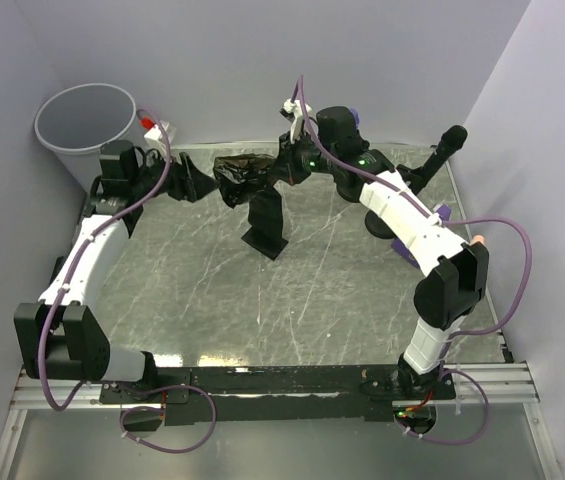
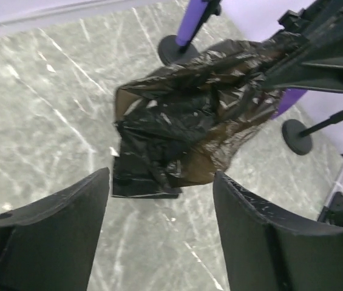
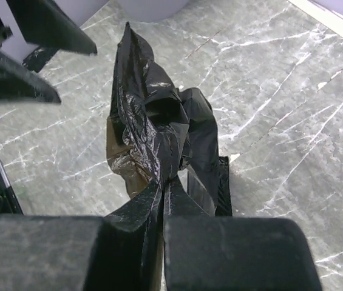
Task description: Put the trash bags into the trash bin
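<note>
Black trash bag (image 3: 159, 121), long axis running from clamping right fingers (image 3: 150, 206) toward spread-apart left fingers (image 2: 68, 218)

Grey marble-veined counter (image 1: 312, 300) enclosed by pale lilac walls (image 1: 262, 60)

A small red-and-white fitting (image 1: 152, 126) sits on the left arm's wrist. Near the far right corner a black post with a rounded top (image 1: 446, 148) leans outward. The left wrist view shows a purple post on a round black base (image 2: 177, 48) standing on the marble, and a second round black base with a thin black rod (image 2: 297, 137) a little apart from it. A silver aluminium rail (image 1: 487, 378) runs along the near edge.
</note>
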`<action>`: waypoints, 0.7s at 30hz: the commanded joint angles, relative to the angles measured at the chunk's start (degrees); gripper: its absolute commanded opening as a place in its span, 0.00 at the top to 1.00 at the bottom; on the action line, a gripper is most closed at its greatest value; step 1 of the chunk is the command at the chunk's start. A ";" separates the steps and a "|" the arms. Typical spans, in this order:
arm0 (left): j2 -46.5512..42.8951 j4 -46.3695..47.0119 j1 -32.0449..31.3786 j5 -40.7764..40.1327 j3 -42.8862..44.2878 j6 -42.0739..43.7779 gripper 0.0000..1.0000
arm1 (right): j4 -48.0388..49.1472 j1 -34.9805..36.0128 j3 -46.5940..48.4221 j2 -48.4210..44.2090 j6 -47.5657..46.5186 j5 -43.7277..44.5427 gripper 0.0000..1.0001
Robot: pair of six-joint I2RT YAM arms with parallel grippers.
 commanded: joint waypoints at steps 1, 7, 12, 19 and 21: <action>-2.29 6.86 -1.58 0.47 -4.25 -6.98 0.25 | 1.03 -0.27 3.24 -0.56 1.62 -0.16 1.00; -0.73 22.78 -3.34 0.12 -9.72 -15.26 0.28 | 0.23 -0.27 4.83 0.14 1.97 -1.04 1.00; 4.64 31.72 -3.61 0.81 -8.57 -22.37 0.35 | 0.23 -0.18 3.60 -0.29 1.89 -1.66 1.00; 8.78 36.33 -3.69 8.11 -6.64 -25.20 0.81 | -0.38 -0.45 2.28 -1.26 -0.31 0.54 1.00; 8.08 31.25 -3.17 6.45 -5.59 -22.14 0.88 | -1.17 -0.97 2.19 -1.44 -1.01 1.07 1.00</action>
